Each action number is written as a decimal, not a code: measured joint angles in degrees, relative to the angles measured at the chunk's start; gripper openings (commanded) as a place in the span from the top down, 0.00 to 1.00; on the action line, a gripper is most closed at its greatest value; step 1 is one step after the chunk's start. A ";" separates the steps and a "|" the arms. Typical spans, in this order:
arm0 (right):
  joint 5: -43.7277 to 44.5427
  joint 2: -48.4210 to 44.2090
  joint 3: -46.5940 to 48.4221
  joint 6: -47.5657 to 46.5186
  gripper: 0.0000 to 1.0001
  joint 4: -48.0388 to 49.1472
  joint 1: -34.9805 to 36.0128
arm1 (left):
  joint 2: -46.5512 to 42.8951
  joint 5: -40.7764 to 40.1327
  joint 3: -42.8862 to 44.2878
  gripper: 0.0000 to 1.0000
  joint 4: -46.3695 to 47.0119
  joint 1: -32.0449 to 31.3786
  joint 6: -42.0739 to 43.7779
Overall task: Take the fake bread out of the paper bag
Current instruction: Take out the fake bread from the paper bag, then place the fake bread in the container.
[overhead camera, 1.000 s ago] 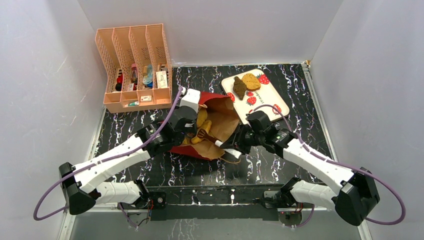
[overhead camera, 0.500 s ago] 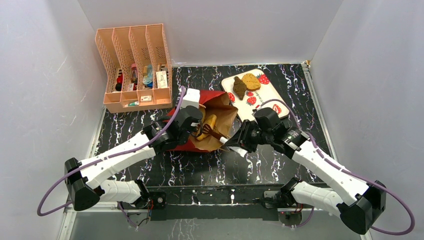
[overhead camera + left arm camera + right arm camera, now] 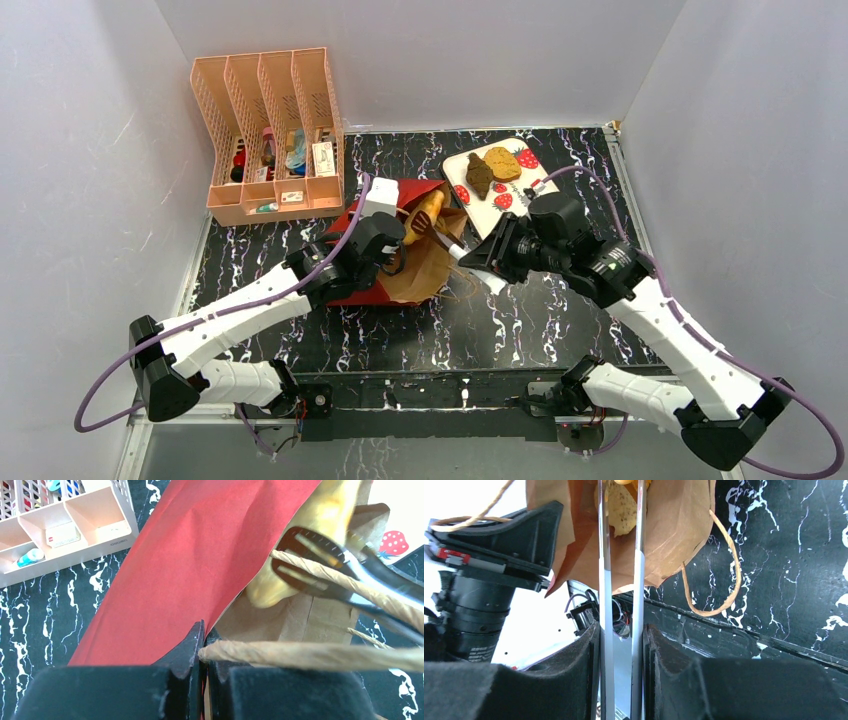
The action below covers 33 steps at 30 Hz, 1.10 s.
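Overhead view of a black marble-patterned table (image 3: pixel 500 325) streaked with white veins, closed in by plain matte white walls (image 3: pixel 450 60).

The paper bag (image 3: pixel 400 262) lies on its side at the table's centre. It is glossy red outside and creased brown kraft inside, and its mouth faces right, toward the right gripper. A thin twisted tan cord handle (image 3: pixel 310 655) crosses the opening.

The left gripper (image 3: pixel 202 635), with black angular fingers, is pinched together on the red rim of the bag at the mouth's left side.

The right gripper (image 3: pixel 621 630) comes in from the bag's right side. It is clamped on a pair of tongs (image 3: pixel 638 590), two flat shiny metal strips that end in black slotted heads.

The tongs grip one long yellow bread piece (image 3: pixel 428 207) with a smooth, rounded surface. It sits at the bag's mouth against the brown lining, at the far end of the opening.

Beyond the bag to the right lies a flat white rounded tray (image 3: pixel 522 180) printed with red strawberries. Two more pieces of fake bread rest on it, touching: a dark brown piece (image 3: pixel 479 176), tapered like a cone, and a golden-tan piece (image 3: pixel 503 162), flat and roundish.

Beyond the bag to the left stands a peach slotted plastic organiser (image 3: pixel 268 140). It has four upright compartments holding small mixed items too small to identify.
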 measured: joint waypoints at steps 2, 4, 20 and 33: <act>1.29 -0.26 1.95 -0.28 1.00 -1.75 0.00 | 0.00 -0.28 0.00 1.00 -0.37 0.02 0.00; 2.62 -0.55 3.82 -0.50 1.00 -3.52 0.00 | 0.00 -0.87 0.00 1.00 -1.01 0.00 -0.35; 14.91 -4.02 11.63 -0.72 1.00 -14.53 0.00 | 0.07 -3.34 0.44 1.00 -7.98 2.27 -3.69; 25.46 7.10 12.74 -4.46 1.00 -13.79 -2.86 | -2.27 2.19 0.31 1.00 -9.07 5.84 -3.98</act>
